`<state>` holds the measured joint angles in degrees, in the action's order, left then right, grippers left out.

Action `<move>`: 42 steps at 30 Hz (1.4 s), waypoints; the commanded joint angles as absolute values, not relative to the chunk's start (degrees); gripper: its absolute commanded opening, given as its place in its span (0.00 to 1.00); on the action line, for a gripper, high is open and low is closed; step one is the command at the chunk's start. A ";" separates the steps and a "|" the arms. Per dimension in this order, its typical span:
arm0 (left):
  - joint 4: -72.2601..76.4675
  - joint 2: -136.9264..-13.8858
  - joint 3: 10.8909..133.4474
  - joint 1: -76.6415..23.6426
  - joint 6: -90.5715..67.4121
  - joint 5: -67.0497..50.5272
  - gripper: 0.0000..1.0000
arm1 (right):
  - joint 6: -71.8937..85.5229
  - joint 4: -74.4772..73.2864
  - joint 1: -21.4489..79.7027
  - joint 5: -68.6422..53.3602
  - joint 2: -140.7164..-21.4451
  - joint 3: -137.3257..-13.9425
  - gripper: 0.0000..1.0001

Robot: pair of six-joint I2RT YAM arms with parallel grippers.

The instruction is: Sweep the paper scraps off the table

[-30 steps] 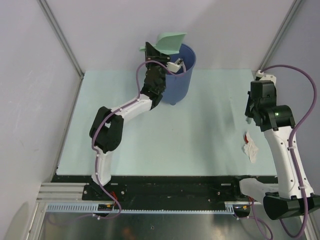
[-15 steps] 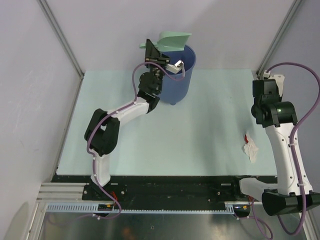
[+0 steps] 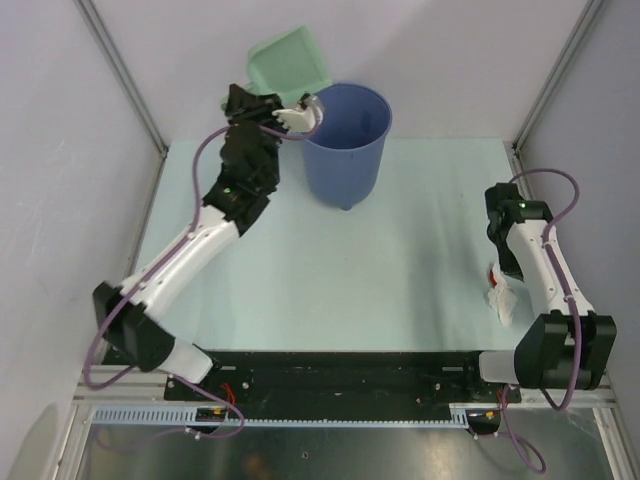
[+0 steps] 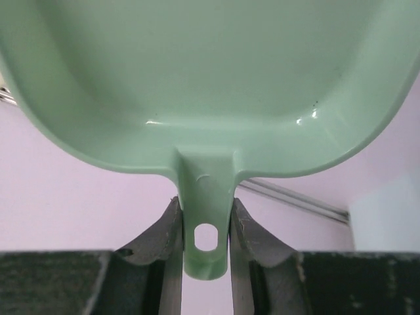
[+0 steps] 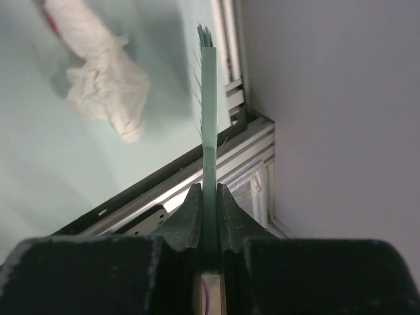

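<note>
My left gripper point(image 3: 296, 113) point(image 4: 205, 211) is shut on the handle of the mint-green dustpan point(image 3: 288, 62) point(image 4: 210, 79) and holds it raised, just left of the blue bucket's point(image 3: 347, 140) rim. My right gripper point(image 3: 498, 276) point(image 5: 209, 197) is shut on a thin green brush point(image 5: 209, 98), seen edge-on with its bristles pointing away. It hangs low at the table's point(image 3: 400, 250) right edge. White crumpled paper scraps point(image 3: 502, 300) point(image 5: 108, 88) with a red bit point(image 3: 493, 272) point(image 5: 50, 20) lie just left of the brush.
Metal rails point(image 5: 249, 151) and the grey side wall point(image 5: 341, 98) stand close on the right of the brush. The table's black front edge point(image 3: 340, 365) runs along the bottom. Grey walls enclose the back and sides.
My left arm has swung the dustpan from over the bucket to its left. My right arm has folded down to the scraps at the right edge.
</note>
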<state>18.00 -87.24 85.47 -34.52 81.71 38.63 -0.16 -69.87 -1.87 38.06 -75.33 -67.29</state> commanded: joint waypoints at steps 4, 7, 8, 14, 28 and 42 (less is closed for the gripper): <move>-8.34 -77.09 79.11 -30.59 54.16 35.25 0.00 | -3.43 -70.22 6.40 26.29 -82.34 -67.32 0.00; -10.54 -75.16 75.60 -28.49 50.64 33.41 0.00 | -3.60 -70.40 9.93 25.58 -88.40 -69.08 0.00; -11.33 -74.80 75.15 -27.87 49.93 32.70 0.00 | -3.69 -70.49 10.98 25.32 -89.37 -69.52 0.00; -14.23 -73.04 74.27 -21.36 45.18 27.96 0.00 | 1.38 -69.25 18.46 5.86 -95.69 -83.38 0.00; -21.61 -71.81 73.66 -19.16 42.81 24.44 0.00 | 8.87 -68.71 39.71 -1.80 -99.84 -99.65 0.00; -53.87 -67.59 59.95 -16.71 45.96 15.39 0.00 | 10.37 -67.96 43.22 23.72 -91.41 -100.55 0.00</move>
